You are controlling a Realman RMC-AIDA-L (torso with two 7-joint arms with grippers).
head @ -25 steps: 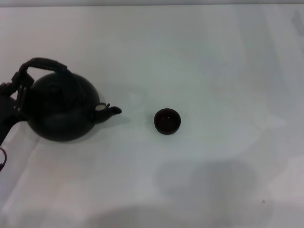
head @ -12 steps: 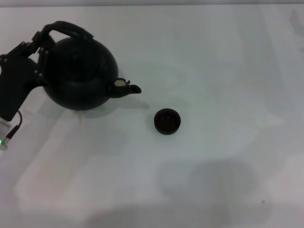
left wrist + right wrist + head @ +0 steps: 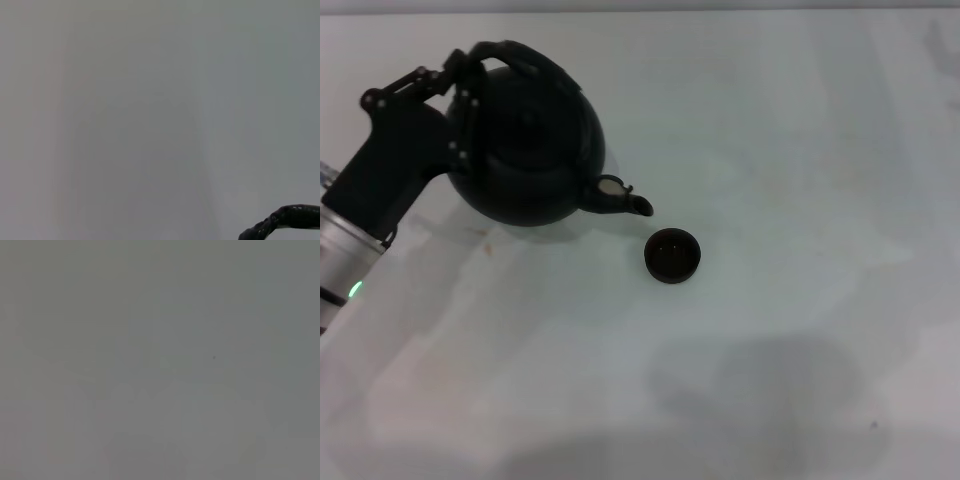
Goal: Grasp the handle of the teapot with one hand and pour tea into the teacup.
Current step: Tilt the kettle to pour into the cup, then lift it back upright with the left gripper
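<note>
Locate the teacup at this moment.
In the head view the teacup sits near the table's centre, just right of and below the spout of the teapot held by the left claw.

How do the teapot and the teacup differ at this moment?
The teapot is far bigger than the teacup. The teapot hangs tilted from the left gripper by its handle, spout down toward the teacup, which sits upright on the table, untouched. Both are round and dark.

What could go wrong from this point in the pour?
The spout sits just short of the small teacup, so tea may land on the table. The left gripper holds the handle at one end; the heavy teapot might swing or slip as it tilts.
</note>
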